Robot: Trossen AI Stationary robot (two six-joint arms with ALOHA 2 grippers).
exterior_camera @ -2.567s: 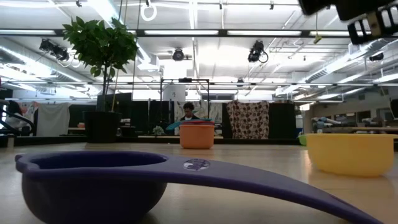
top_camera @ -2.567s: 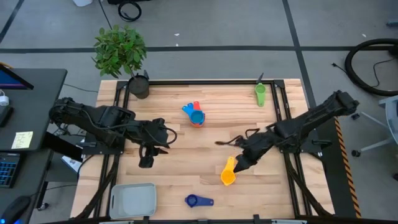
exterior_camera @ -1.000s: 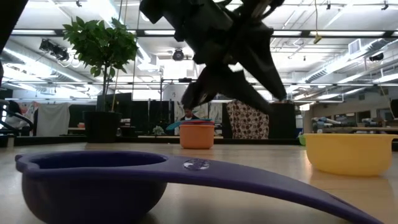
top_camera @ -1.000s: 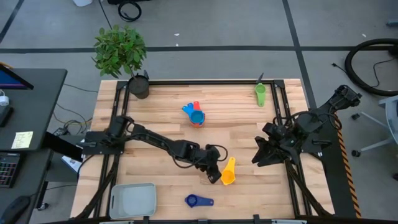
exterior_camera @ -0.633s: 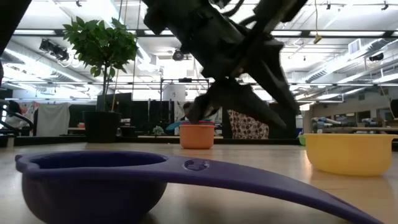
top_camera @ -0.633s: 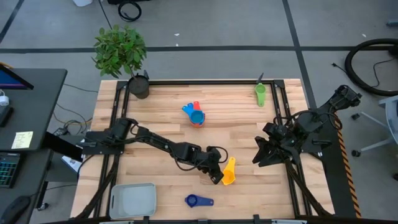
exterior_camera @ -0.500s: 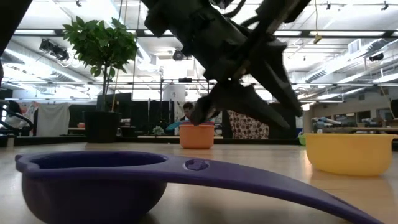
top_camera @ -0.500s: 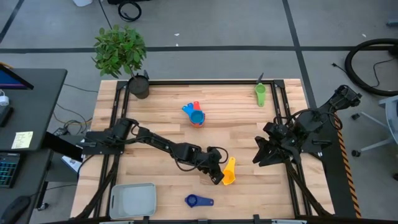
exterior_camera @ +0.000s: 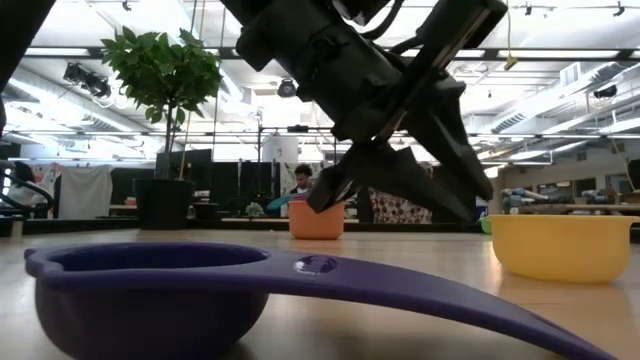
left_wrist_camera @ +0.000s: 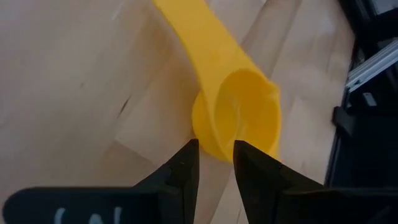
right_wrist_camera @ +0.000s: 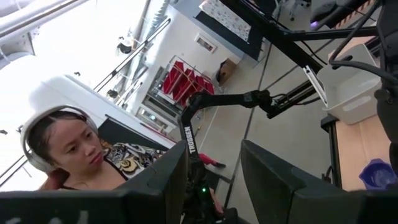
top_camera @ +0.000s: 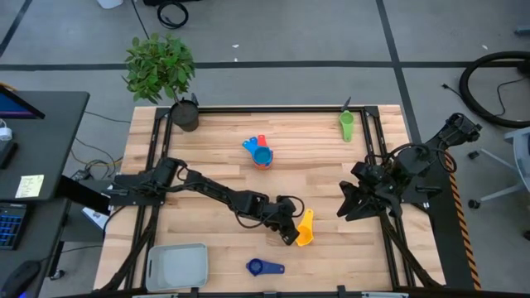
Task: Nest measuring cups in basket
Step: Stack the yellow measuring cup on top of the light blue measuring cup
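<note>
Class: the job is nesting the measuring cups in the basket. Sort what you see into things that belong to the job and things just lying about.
Belongs to the job:
yellow cup, at the left end effector
dark blue cup
green cup
stacked cups
basket

Lying about:
potted plant
sticky note

The left arm stretches low across the table toward its middle, elbow nearly straight, wrist tipped down. The left gripper [top_camera: 290, 233] sits close to the surface, its two dark fingers [left_wrist_camera: 182, 167] parted by a narrow gap. The right arm is folded back beyond the table's right edge, the right gripper [top_camera: 346, 207] raised, fingers apart.
</note>
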